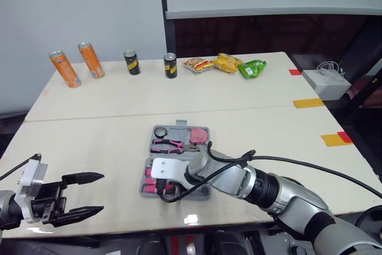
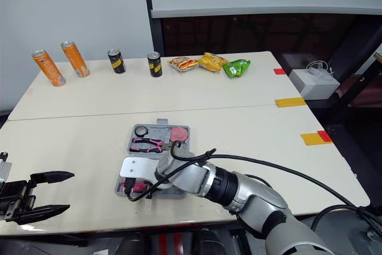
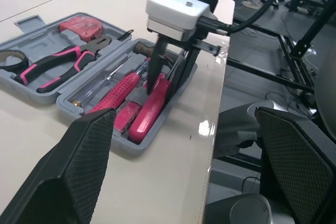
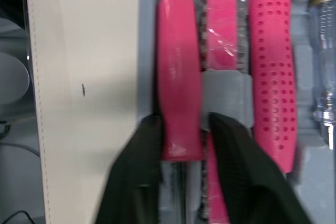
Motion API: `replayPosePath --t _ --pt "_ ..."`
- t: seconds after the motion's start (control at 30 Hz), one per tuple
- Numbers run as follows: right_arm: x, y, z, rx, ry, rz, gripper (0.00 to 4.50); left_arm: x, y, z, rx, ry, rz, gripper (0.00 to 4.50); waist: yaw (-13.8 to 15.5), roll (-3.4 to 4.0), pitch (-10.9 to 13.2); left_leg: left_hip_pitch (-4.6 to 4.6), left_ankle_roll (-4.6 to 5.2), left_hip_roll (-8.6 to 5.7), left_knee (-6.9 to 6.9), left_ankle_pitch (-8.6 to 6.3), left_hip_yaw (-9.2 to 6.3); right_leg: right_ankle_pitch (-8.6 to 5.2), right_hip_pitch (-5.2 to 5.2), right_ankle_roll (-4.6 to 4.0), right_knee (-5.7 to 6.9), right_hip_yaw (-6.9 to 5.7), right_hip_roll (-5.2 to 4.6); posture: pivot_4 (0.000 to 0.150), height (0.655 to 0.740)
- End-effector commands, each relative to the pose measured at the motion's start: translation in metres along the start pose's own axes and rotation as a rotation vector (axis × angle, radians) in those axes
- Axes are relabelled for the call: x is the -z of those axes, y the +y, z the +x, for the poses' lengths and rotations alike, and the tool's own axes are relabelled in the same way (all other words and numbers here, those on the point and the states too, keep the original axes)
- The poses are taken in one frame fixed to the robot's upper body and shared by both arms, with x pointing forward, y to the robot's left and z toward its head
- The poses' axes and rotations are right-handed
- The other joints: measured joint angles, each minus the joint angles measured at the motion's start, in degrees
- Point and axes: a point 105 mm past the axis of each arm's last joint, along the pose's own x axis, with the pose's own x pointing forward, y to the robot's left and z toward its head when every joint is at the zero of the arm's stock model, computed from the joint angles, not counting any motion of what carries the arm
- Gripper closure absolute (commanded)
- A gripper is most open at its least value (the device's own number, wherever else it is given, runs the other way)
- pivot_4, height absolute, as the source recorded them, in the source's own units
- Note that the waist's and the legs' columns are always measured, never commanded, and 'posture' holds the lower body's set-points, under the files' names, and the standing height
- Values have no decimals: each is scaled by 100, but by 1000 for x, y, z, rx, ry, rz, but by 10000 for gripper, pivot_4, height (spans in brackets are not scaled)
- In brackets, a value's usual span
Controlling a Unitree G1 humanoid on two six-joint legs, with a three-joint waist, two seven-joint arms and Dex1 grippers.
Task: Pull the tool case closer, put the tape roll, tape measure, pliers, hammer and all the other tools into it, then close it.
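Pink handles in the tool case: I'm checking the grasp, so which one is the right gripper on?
The smooth pink handle, lying against the tool case outer wall, between the fingers of the right gripper. The dotted pink handle lies untouched further in.

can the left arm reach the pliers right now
Probably yes. The left gripper is open, with bare table between it and the tool case, and the pliers lie uncovered in its far half; the right gripper, slightly open around a pink-handled tool, occupies the near half.
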Motion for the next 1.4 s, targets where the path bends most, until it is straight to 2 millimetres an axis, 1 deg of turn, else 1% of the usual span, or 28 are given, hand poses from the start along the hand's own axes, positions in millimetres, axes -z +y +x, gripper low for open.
replayPosePath --t 0.03,0.07,0.17,0.23,0.33,0.37,0.43,0.5,0.57,0.63,0.67,0.8,0.83,0.97,1.03,1.13,1.2,1.27,1.3,1.33,1.37,1.4 --pt "-5 7 -2 -42 -50 19 17317 -9 -8 0 62 -14 34 0 7 -3 -2 -1 -1 0 0 -1 -1 0 0 1 -2 -1 0 1500 7400" --pt "-6 6 -6 -47 -79 30 14521 -9 -8 1 62 -14 35 0 9 -3 -2 -3 -2 0 0 -1 -2 -1 0 2 -3 -2 0 1500 7400" --pt "-14 7 -25 -83 -211 78 14521 -11 -7 2 59 -18 34 0 23 -4 1 -6 -5 0 0 -3 -2 -3 -1 3 -6 -3 0 1500 7400" --pt "-17 6 -37 -99 -333 69 14521 -12 -6 4 54 -25 35 0 47 -6 2 -8 -4 -1 0 -3 -1 -3 -2 4 -8 -2 -1 1500 7400" --pt "-14 2 -45 -80 -487 50 14521 -13 -5 7 52 -36 35 0 63 -14 -3 -5 -3 -1 1 -3 -1 -3 -1 4 -7 -2 -1 1500 7400" --pt "-11 0 -46 -72 -532 74 14521 -13 -5 8 50 -41 36 0 62 -15 -4 -4 -3 -1 1 -3 -2 -3 0 3 -6 -2 -1 1500 7400" --pt "-3 1 -48 -60 -605 68 14521 -13 -4 11 48 -49 38 0 65 -14 -3 -5 -3 -1 1 -3 -2 -3 0 2 -7 -2 -1 1500 7400" --pt "3 -4 -48 -36 -689 121 14521 -13 -4 14 48 -60 41 0 57 -18 -6 -7 -2 -1 1 -3 0 -3 -1 2 -8 -1 -1 1500 7400" --pt "10 -10 -44 -3 -736 160 19770 -14 -3 18 47 -69 45 0 27 -17 -5 -9 -2 -1 1 -4 1 -3 1 1 -8 0 -1 1500 7400" --pt "17 -8 -37 -5 -735 150 26327 -14 -3 20 48 -75 47 0 7 -17 -5 -12 0 -1 1 -3 3 -2 2 -3 -8 0 -1 1500 7400" --pt "18 -7 -34 -7 -741 150 29147 -14 -2 22 48 -77 48 0 4 -17 -5 -11 0 -1 2 -2 3 -1 1 -5 -7 0 -1 1500 7400" --pt "21 -8 -23 0 -737 136 43012 -14 -1 24 47 -82 53 0 3 -18 -5 -13 1 -1 1 -2 1 -2 3 -6 -7 -1 -1 1500 7400" --pt "21 -8 -21 1 -736 130 44681 -14 -2 25 45 -83 53 0 3 -18 -5 -14 1 -1 2 -2 1 -2 3 -6 -7 -1 -1 1500 7400" --pt "20 -6 -15 -12 -723 106 44681 -13 -2 25 40 -85 54 0 8 -19 -6 -15 2 -1 2 -3 -1 -2 3 -6 -11 -4 -1 1500 7400" --pt "23 -1 -10 -33 -694 74 44681 -13 -2 25 37 -85 53 0 9 -19 -6 -15 2 -1 1 -3 -1 -2 3 -6 -13 -4 -1 1500 7400" --pt "40 8 9 -74 -567 13 44681 -12 -2 25 31 -86 49 0 5 -21 -7 -15 2 -1 2 -3 -1 -2 5 -7 -13 -4 -1 1500 7400" --pt "65 10 27 -85 -428 21 44681 -11 -3 26 28 -87 46 0 -1 -20 -7 -15 2 -1 1 -3 -3 -3 6 -7 -13 -6 -1 1500 7400" --pt "79 13 35 -98 -364 22 44681 -10 -3 27 27 -87 43 0 -15 -21 -24 -9 2 -1 1 -3 1 -3 13 -7 -12 -3 -1 1500 7400" --pt "82 13 35 -99 -360 25 44681 -9 -4 27 27 -87 41 0 -6 -21 -38 -3 2 0 0 -3 0 -3 18 -8 -11 -3 -1 1500 7400" --pt "80 12 31 -88 -386 27 44681 -8 -4 27 25 -87 38 0 1 -21 -43 2 2 0 0 -3 -1 -4 23 -9 -11 -4 -1 1500 7400" --pt "75 10 26 -76 -429 35 44681 -6 -4 27 23 -89 33 0 8 -21 -45 5 2 0 0 -3 -2 -5 27 -9 -12 -4 -1 1500 7400" --pt "65 6 17 -48 -505 36 44681 -5 -4 27 18 -92 28 0 19 -21 -45 5 2 -1 0 -3 -1 -5 28 -9 -13 -4 -2 1500 7400"
